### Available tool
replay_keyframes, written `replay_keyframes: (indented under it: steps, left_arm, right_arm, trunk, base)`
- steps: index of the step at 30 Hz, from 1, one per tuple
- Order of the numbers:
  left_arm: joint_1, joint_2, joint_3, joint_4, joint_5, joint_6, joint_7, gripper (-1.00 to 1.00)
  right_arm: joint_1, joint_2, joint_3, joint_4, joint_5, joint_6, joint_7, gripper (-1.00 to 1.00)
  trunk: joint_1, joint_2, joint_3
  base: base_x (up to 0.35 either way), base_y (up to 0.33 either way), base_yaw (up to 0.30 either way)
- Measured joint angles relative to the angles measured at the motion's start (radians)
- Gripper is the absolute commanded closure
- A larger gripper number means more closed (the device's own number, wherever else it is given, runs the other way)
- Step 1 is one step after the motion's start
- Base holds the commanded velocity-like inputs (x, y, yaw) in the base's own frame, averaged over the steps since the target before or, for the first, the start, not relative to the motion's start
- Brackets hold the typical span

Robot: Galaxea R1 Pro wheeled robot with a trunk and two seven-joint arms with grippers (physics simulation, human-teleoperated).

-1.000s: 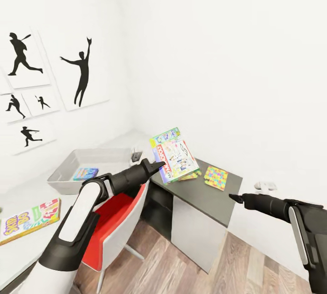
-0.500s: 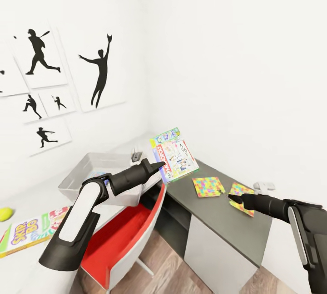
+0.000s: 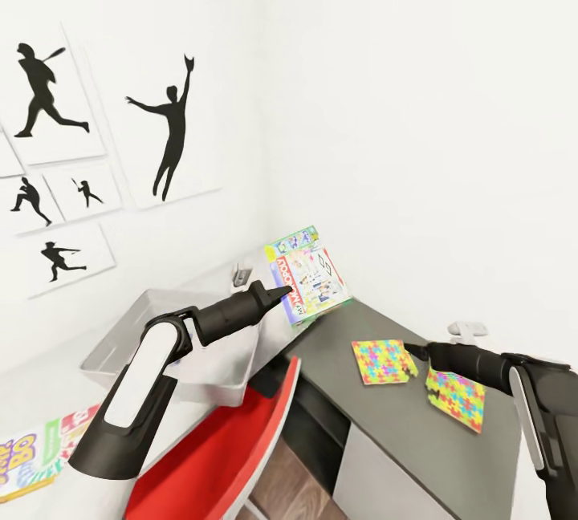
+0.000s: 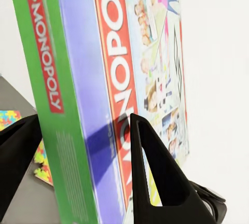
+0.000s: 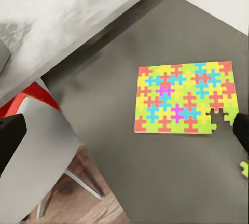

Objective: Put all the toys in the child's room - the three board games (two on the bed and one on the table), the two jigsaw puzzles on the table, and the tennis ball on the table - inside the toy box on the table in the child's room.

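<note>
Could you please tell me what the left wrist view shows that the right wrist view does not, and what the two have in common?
Left wrist view alone: the Monopoly board game seen close up, clamped between the left gripper fingers, its green edge and red title band readable, against the white wall.

Right wrist view alone: one jigsaw puzzle with a gap at its edge lying flat, the pale table top, the red chair and the wood floor, with the right gripper fingers at the picture's edges holding nothing.

Both: the dark grey cabinet top and puzzle-patterned pieces lying on it.
</note>
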Motion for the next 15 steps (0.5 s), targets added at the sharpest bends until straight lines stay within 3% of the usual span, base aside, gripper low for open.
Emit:
replay_keyframes:
  steps: [7,15]
  left_arm:
    - [0.001,-0.001,-0.001,-0.001,-0.002,-0.002,0.001,1.00]
    - [0.001,-0.001,-0.001,-0.001,0.004,-0.003,0.000,1.00]
  right_arm:
    - [0.001,0.000,0.000,0.000,0.000,-0.007,0.000,-1.00]
    - [0.002,0.000,0.000,0.000,0.000,-0.010,0.000,-1.00]
  trunk:
    - [0.000,0.000,0.000]
    - [0.000,0.000,0.000]
  base:
    - [0.278,0.000,0.004]
    - [0.088,0.000,0.001]
